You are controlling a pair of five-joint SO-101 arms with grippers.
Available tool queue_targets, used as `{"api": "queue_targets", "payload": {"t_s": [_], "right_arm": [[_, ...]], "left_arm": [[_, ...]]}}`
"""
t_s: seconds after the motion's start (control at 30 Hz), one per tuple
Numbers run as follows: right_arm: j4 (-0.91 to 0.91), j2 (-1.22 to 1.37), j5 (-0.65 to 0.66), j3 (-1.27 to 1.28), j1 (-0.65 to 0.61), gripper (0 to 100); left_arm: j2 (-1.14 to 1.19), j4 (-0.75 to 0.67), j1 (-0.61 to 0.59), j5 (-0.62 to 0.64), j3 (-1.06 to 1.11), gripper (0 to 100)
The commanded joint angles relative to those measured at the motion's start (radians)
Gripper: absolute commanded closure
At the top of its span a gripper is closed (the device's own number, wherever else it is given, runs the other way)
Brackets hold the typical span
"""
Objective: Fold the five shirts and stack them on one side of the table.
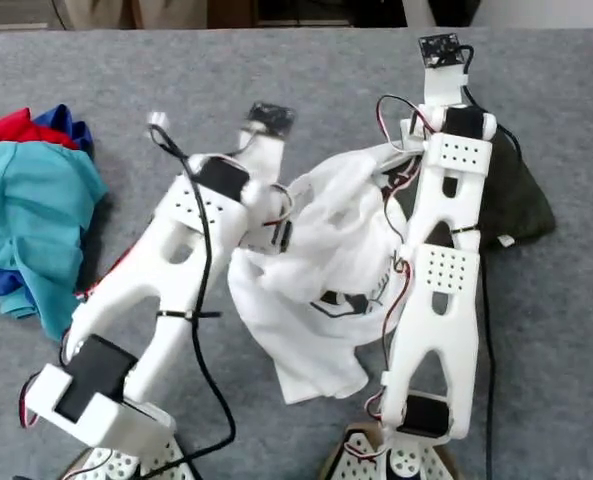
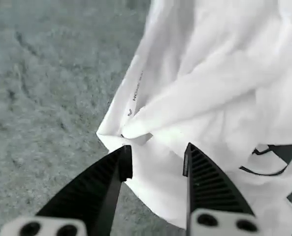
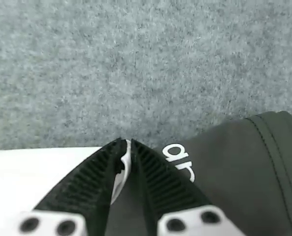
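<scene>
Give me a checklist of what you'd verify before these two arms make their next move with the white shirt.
1. Right jaws holding the white shirt: ok, they are shut on a thin fold of white cloth.
2. Left jaws holding it too: not ok, they stand open, with the shirt's edge at their tips, not pinched.
3. White shirt spread flat for folding: not ok, it lies crumpled in a heap.
4. Black shirt free of the right jaws: cannot tell, it lies right against them.
5. Other shirts out of the way: ok, the coloured pile lies well apart from the white shirt.
</scene>
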Motion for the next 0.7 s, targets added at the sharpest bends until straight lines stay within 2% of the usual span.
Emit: {"api": "queue_targets", "payload": {"t_s": [0.0,0.13,0.3,0.47,0.67], "right_arm": [[-0.02,-0.036,0.009,-0.041,-0.008,99.5],[-0.02,-0.036,0.009,-0.041,-0.008,99.5],[-0.02,-0.036,0.003,-0.041,-0.007,99.5],[-0.02,-0.036,0.002,-0.041,-0.007,99.5],[-0.02,-0.036,0.002,-0.041,-0.007,99.5]], "left_arm": [[0.01,-0.064,0.008,0.089,0.04,81],[0.061,-0.166,0.014,0.176,0.086,81],[0.13,-0.233,0.018,0.186,0.069,81],[0.159,-0.235,0.02,0.195,0.044,82],[0.156,-0.224,0.091,0.222,0.034,93]]}}
